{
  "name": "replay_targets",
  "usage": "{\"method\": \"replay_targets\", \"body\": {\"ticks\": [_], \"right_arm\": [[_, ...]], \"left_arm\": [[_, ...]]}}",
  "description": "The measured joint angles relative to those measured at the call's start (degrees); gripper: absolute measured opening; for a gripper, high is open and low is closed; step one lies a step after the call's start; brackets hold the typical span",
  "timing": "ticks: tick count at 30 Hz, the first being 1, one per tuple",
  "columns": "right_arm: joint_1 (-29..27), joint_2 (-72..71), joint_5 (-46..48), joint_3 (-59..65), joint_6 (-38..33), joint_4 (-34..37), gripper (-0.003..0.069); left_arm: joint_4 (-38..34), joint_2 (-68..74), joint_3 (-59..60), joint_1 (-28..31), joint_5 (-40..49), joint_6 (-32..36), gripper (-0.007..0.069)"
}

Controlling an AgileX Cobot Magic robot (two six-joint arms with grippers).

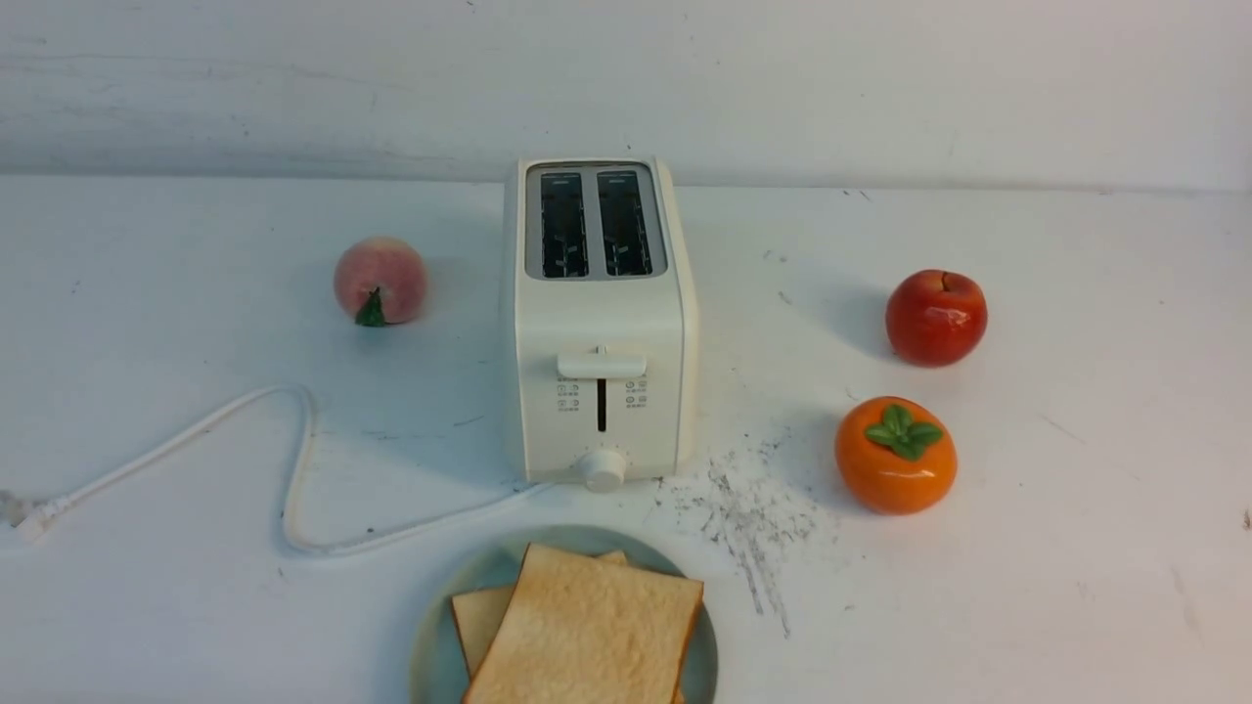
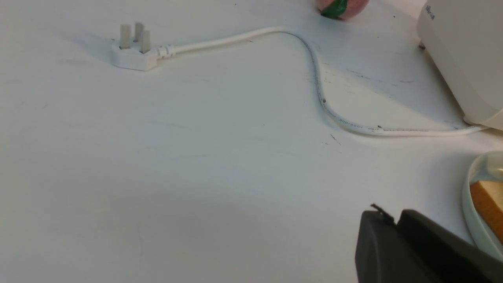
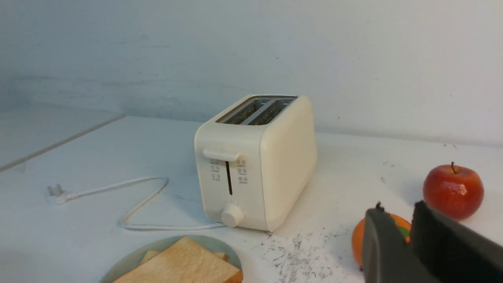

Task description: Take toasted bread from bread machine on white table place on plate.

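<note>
1. So, both slices of toasted bread (image 1: 585,631) are lying on the plate (image 1: 440,645), stacked and overlapping, top one skewed over the lower. The bread machine (image 1: 599,323) just behind has both slots showing empty, lever up. Looks to me like the job is basically done.
2. Handling-wise, I'd guess toast is light, stiff and crumbly. Squeeze hard and it cracks. Best hold would be across the thin crust edges, near a corner that sticks out over the plate rim.
3. Left gripper (image 2: 393,220): only a dark bit of its fingers shows in the left wrist view, just beside the plate, holding nothing. The two fingers seem almost together, but I can't tell for sure.
4. Right gripper (image 3: 408,232): fingers slightly apart with a narrow gap, empty, hanging near the orange persimmon (image 1: 895,455) and red apple (image 1: 936,318).
5. Hard to see: neither arm shows in the front view, the plate's near edge is cut off, and the lower slice is mostly covered. The peach (image 1: 380,281) and cord (image 1: 293,469) sit off to the left on the tabletop (image 1: 1076,548).
</note>
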Motion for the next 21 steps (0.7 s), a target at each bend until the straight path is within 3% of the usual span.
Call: {"method": "replay_targets", "body": {"ticks": [4, 10, 14, 15, 16, 19, 21], "right_arm": [[0.0, 0.0, -1.5, 0.0, -3.6, 2.2, 0.0125], [-0.1, -0.1, -1.6, 0.1, -4.4, -0.7, 0.0132], [-5.6, -0.4, -2.1, 2.1, -4.5, -1.5, 0.0137], [-10.6, -0.4, -2.3, 4.6, -4.5, -1.5, 0.0139], [-11.2, -0.4, -2.3, 5.0, -4.5, -1.5, 0.0139], [-22.4, -0.4, -2.2, 12.5, -4.6, -2.1, 0.0146], [-26.9, -0.4, -0.9, 15.9, -4.6, -2.3, 0.0149]], "left_arm": [[0.0, 0.0, 0.0, 0.0, 0.0, 0.0, 0.0057], [0.0, 0.0, 0.0, 0.0, 0.1, 0.0, 0.0061], [0.0, 0.0, 0.0, 0.0, 0.1, 0.0, 0.0068], [0.0, 0.0, 0.0, 0.0, 0.1, 0.0, 0.0071], [0.0, 0.0, 0.0, 0.0, 0.1, 0.0, 0.0071], [0.0, 0.0, 0.0, 0.0, 0.1, 0.0, 0.0072], [0.0, 0.0, 0.0, 0.0, 0.1, 0.0, 0.0072]]}}
